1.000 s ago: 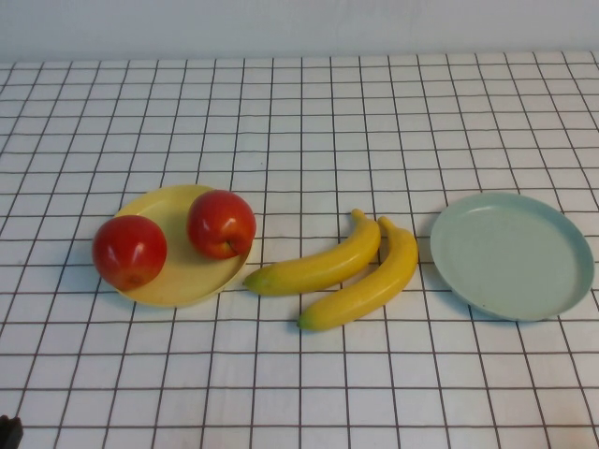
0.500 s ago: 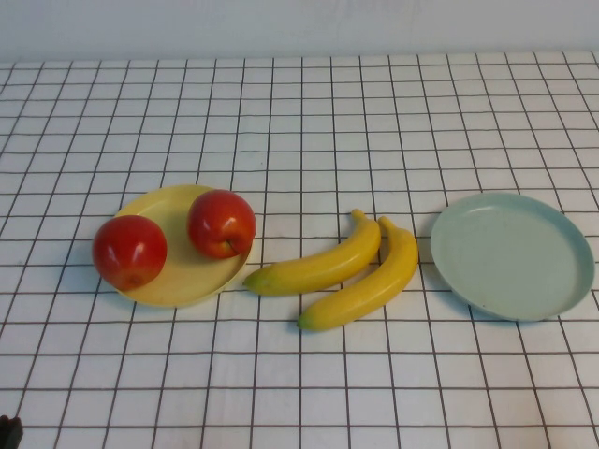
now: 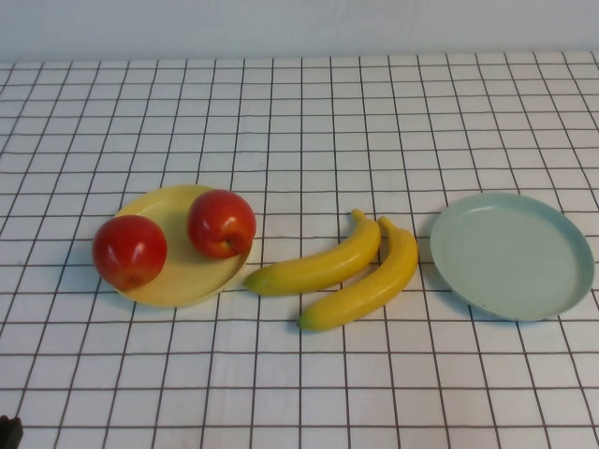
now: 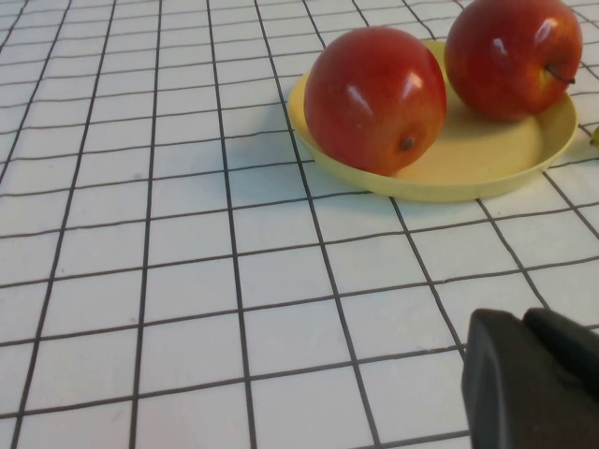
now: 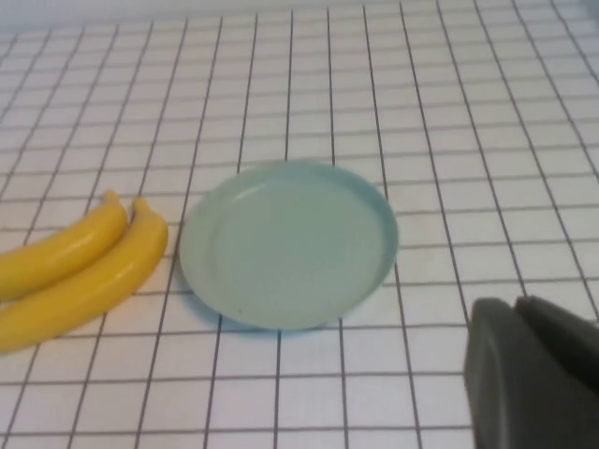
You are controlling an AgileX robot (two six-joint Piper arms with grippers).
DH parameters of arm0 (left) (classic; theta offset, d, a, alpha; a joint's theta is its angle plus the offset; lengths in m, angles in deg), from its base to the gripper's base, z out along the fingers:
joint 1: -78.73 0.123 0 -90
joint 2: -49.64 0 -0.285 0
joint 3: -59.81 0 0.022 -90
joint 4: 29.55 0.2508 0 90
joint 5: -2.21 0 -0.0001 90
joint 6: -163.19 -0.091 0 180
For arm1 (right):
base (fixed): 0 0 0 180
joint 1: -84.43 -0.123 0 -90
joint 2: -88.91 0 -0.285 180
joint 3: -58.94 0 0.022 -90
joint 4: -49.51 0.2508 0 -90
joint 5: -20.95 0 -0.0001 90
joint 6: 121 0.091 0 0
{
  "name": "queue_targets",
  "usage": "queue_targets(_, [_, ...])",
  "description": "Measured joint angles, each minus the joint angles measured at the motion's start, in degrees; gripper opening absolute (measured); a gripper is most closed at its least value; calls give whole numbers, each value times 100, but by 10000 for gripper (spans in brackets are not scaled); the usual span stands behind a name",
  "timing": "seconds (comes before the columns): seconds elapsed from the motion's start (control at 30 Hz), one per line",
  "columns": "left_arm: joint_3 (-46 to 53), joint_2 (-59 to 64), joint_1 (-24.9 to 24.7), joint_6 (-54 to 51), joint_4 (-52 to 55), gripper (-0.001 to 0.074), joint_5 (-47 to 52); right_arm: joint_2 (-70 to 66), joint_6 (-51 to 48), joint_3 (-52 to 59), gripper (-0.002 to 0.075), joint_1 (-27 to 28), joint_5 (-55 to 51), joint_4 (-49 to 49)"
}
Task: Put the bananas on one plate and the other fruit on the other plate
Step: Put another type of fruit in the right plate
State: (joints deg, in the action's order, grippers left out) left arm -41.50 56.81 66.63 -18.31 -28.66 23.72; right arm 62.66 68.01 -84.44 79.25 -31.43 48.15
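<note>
Two red apples [image 3: 129,251] [image 3: 221,224] sit on the pale yellow plate [image 3: 182,276], the left one over its rim. Both bananas [image 3: 323,265] [image 3: 370,285] lie side by side on the cloth between the plates. The pale blue-green plate [image 3: 512,254] on the right holds nothing. My left gripper [image 4: 524,323] is shut and empty, low over the cloth on the near side of the yellow plate [image 4: 468,164]. My right gripper [image 5: 515,307] is shut and empty, on the near side of the blue-green plate [image 5: 288,243]. It does not show in the high view.
A white cloth with a black grid [image 3: 299,122] covers the whole table. A pale wall runs along the far edge. A dark sliver of my left arm [image 3: 7,432] shows at the near left corner.
</note>
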Motion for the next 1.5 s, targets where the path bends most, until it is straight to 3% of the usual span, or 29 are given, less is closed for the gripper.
queue_targets(0.43, [0, 0, 0, 0, 0, 1, 0, -2430, -76, -7, -15, 0, -9, 1317])
queue_targets(0.53, [0, 0, 0, 0, 0, 1, 0, -3354, -39, -631, -15, -136, -461, 1362])
queue_targets(0.7, [0, 0, 0, 0, 0, 1, 0, -4987, 238, -2061, -15, -803, -1181, 1060])
queue_targets(0.9, [0, 0, 0, 0, 0, 1, 0, -6512, 272, -3508, -15, -1605, -1311, 741])
queue_targets(1.2, [0, 0, 0, 0, 0, 1, 0, -8561, 282, -4742, 3, -1928, -1311, 1070])
queue_targets(1.33, [0, 0, 0, 0, 0, 1, 0, -9024, 389, -4940, 90, -2118, -1247, 1027])
queue_targets(1.5, [0, 0, 0, 0, 0, 1, 0, -9268, 816, -5002, 365, -2166, -888, 1045])
